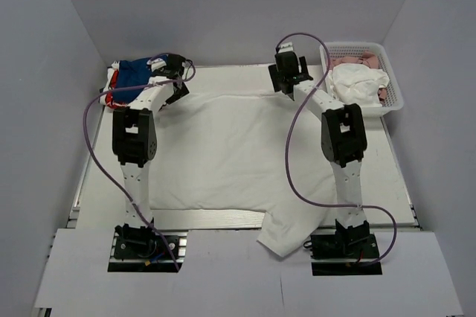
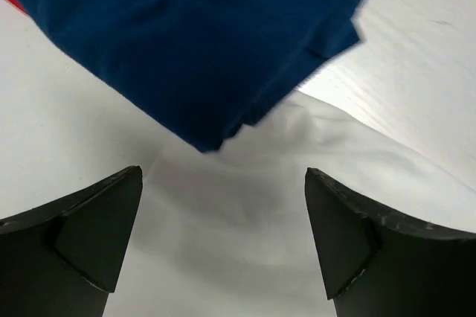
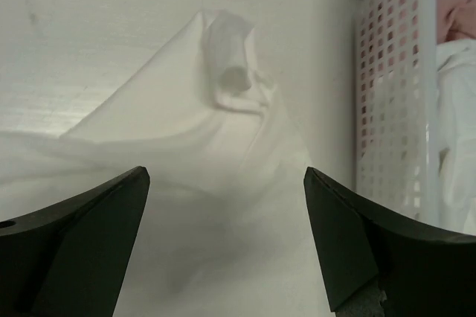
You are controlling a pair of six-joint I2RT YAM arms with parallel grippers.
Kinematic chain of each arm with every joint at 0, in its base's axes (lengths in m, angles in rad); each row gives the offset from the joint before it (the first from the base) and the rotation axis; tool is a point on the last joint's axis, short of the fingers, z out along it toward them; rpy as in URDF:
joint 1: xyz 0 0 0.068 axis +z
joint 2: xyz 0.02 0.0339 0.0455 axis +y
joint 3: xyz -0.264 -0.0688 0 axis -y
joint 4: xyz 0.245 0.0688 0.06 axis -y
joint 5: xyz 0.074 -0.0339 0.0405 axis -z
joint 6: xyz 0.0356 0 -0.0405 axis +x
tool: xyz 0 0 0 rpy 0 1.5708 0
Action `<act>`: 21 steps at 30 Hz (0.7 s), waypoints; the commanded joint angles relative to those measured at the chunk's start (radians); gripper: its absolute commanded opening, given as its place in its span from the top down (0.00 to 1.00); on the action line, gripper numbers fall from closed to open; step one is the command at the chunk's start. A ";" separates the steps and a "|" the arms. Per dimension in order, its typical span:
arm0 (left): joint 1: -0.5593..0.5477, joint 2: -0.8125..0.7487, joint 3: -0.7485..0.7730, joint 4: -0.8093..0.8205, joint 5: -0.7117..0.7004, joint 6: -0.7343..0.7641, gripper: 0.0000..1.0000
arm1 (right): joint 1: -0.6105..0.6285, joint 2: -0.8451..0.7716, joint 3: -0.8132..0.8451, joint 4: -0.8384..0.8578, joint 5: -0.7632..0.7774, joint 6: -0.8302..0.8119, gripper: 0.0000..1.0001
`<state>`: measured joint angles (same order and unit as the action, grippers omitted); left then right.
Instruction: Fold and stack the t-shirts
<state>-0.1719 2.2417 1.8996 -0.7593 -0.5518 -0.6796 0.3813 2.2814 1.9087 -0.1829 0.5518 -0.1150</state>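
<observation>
Both arms are out at the far side of the table [image 1: 97, 183], one on each far corner of the big white shirt [image 1: 223, 153]; the left gripper [image 2: 223, 175] is spread wide with nothing between its fingers, white cloth under it and the folded blue shirt just ahead; the right gripper [image 3: 223, 175] is just as wide and just as empty, hovering over a bunched, twisted corner of that same shirt

Where does the job stand? Early for this shirt, by the look of it; it lies spread almost flat across the middle of the table, and no fold shows in it yet; no print shows either, so it may be face down; done so far is a small pile at the far left corner, a folded blue shirt [image 1: 141, 73] on top and a sliver of a red shirt [image 1: 110, 99] under it, right beside the left gripper; left to do are folding the white one, stacking it on that pile, and then probably the crumpled clothes [image 1: 357, 82] waiting in the white basket [image 1: 394, 90] at the far right

The white shirt's long axis appears to run left to right; one sleeve droops over the near edge by the right arm's base, so the shoulders likely point toward the basket and the hem toward the pile
</observation>
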 commanded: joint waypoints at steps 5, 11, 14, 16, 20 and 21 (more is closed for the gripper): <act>-0.044 -0.413 -0.327 0.267 0.151 0.071 0.00 | 0.019 -0.428 -0.384 0.117 -0.202 0.181 0.10; -0.044 -0.560 -0.513 0.270 0.282 0.094 0.00 | 0.014 -0.536 -0.606 0.053 -0.222 0.343 0.10; -0.054 -0.674 -0.664 0.227 0.291 0.057 0.00 | 0.019 -0.592 -0.747 0.022 -0.231 0.420 0.10; -0.054 -0.729 -0.744 0.227 0.280 0.029 0.00 | 0.014 -0.637 -0.796 0.032 -0.237 0.460 0.10; -0.054 -0.809 -0.939 0.324 0.317 0.020 0.00 | 0.014 -0.654 -0.885 0.056 -0.262 0.480 0.10; -0.054 -0.809 -0.956 0.360 0.317 0.020 0.00 | 0.011 -0.642 -0.889 0.054 -0.247 0.480 0.10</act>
<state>-0.2203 1.4857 0.9916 -0.4858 -0.2687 -0.6407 0.3992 1.6772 1.0191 -0.1616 0.3080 0.3084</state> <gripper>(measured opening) 0.996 0.904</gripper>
